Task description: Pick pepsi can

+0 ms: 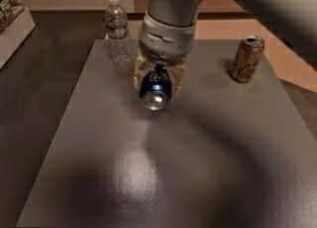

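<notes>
Claw (159, 79) hangs over far middle of tabletop (99, 172), fingers clamped either side of pepsi can (155, 92); can held between them, long axis toward viewer, silver end forward. Water bottle (118, 33), tan can (246, 59) stand apart.

The pepsi can (155, 95) is small and dark blue, and one round silver end is turned up toward the camera. It is tipped over, not standing up, and it is seen over the far middle part of the grey table (208, 162). It is held on both sides by the two pale fingers of the gripper (158, 84), which is placed right over it.
</notes>
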You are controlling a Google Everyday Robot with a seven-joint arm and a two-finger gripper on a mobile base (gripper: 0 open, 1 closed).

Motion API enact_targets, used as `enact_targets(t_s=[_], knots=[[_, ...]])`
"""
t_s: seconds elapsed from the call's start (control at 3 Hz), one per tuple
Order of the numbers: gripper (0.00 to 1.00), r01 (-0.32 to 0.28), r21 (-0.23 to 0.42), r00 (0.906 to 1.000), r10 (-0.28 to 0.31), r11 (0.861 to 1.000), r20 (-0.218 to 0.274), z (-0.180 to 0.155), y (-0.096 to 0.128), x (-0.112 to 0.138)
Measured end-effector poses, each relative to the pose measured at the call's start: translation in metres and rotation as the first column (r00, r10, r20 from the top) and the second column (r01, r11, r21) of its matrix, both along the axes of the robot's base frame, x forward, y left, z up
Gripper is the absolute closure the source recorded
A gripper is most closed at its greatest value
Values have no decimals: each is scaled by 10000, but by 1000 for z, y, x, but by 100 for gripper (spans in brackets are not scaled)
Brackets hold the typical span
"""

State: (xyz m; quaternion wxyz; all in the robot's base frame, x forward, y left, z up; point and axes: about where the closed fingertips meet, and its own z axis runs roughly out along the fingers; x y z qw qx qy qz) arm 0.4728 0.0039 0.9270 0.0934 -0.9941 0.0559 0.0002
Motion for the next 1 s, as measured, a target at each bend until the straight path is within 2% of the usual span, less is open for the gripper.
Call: enact_targets(t_s=[0.67, 1.0], knots=[[100, 532, 881, 9945, -607, 9947, 856, 71, 11, 15], [100, 529, 1143, 9919, -654, 9920, 1092, 73, 18, 22]])
